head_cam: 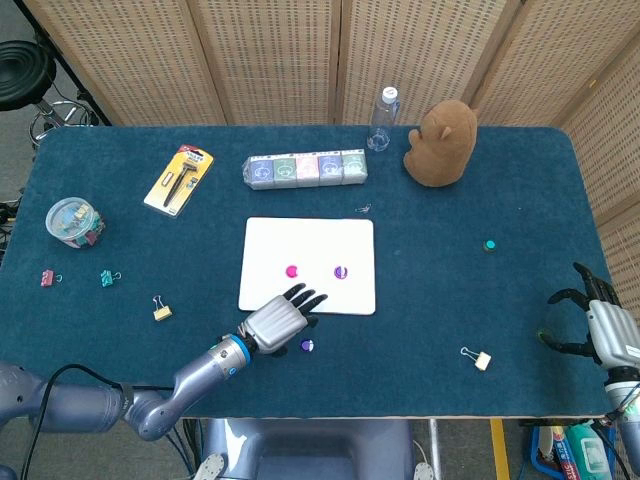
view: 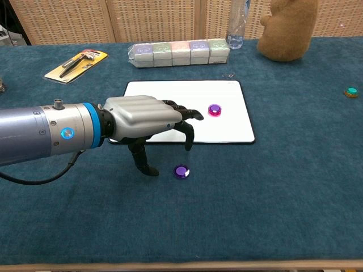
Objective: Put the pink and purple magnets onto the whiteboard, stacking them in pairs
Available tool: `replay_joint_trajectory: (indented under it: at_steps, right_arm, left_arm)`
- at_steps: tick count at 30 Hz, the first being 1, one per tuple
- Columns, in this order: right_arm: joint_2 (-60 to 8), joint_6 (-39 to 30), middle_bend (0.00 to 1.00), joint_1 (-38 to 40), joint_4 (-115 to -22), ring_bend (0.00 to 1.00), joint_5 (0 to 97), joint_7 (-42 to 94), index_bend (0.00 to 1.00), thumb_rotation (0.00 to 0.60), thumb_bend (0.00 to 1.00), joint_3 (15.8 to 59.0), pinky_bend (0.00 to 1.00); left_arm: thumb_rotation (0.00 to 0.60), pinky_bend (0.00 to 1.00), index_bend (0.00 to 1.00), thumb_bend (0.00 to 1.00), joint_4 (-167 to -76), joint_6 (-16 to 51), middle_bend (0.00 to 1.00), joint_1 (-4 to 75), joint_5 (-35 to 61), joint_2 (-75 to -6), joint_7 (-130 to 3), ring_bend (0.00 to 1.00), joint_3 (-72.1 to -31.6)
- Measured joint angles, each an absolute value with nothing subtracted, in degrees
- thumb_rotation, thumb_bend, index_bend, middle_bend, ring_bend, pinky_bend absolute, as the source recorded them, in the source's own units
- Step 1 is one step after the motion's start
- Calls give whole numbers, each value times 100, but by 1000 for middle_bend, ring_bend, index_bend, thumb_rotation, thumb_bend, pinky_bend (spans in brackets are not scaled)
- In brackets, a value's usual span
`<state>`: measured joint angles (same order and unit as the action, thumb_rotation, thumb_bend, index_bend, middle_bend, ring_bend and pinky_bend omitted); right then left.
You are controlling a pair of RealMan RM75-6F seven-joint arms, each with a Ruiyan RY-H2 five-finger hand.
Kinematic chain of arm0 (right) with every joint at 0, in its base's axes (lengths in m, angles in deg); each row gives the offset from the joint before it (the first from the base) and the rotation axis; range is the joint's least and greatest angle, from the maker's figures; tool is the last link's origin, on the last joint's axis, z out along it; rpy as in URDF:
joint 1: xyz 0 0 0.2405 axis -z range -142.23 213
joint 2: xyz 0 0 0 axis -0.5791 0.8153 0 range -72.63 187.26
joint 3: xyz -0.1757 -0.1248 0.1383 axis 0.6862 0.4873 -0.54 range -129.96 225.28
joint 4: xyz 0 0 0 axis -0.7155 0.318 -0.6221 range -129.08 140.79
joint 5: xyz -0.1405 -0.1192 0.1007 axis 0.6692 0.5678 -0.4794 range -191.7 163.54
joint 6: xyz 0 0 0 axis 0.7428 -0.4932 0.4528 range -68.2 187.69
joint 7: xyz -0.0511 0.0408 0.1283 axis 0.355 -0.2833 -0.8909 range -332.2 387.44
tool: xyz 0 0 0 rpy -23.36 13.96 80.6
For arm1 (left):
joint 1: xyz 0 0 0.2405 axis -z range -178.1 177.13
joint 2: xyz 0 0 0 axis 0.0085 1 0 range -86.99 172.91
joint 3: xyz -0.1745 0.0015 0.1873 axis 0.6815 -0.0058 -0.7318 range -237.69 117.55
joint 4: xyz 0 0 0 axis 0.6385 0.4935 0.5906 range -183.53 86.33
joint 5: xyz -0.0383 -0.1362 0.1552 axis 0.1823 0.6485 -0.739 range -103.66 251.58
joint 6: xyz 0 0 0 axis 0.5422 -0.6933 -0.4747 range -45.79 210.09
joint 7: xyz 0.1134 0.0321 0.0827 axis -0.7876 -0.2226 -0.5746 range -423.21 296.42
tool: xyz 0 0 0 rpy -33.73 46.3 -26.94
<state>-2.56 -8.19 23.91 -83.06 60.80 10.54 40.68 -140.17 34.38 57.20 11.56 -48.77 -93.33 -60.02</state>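
Observation:
The whiteboard point(head_cam: 350, 250) point(view: 227, 93) lies flat in the table's middle. On it sit a pink magnet point(head_cam: 292, 270) and a magenta-purple magnet point(head_cam: 341, 271) point(view: 214, 109); in the chest view my hand hides the pink one. A purple magnet point(head_cam: 307, 346) point(view: 181, 171) lies on the cloth just in front of the board. My left hand point(head_cam: 275, 322) point(view: 147, 124) hovers over the board's near edge, fingers spread downward and empty, just left of that purple magnet. My right hand point(head_cam: 603, 325) stays open at the table's right edge.
A box row point(head_cam: 306, 169), bottle point(head_cam: 381, 119) and plush bear point(head_cam: 441, 143) stand behind the board. A teal magnet point(head_cam: 490, 244) point(view: 352, 90) lies to the right. A binder clip point(head_cam: 482, 359) is near the front right, another point(head_cam: 161, 309) at the left. A tool pack point(head_cam: 180, 179) and a clip tub point(head_cam: 74, 221) sit far left.

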Motion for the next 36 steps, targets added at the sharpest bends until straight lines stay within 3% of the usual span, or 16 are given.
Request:
replay_joint_trajectory:
  at_steps: [8, 15, 36]
  right_arm:
    - [-258, -799, 0, 2380, -8297, 0, 6079, 1043, 398, 600, 181, 4058, 0]
    - [-262, -785, 0, 2375, -8309, 0, 6085, 1060, 398, 600, 181, 4066, 0]
    - [-249, -747, 0, 2370, -8312, 0, 6068, 1052, 399, 600, 181, 4068, 0]
  left_arm:
    - [600, 0, 367, 198, -14218, 3434, 0, 5751, 1416, -4907, -9708, 0, -5974]
    - [600, 0, 393, 334, -14374, 3517, 0, 5846, 1684, -4884, -9913, 0, -5942]
    - [600, 0, 380, 334, -14272, 3237, 0, 5940, 1843, -5182, -10417, 0, -6017]
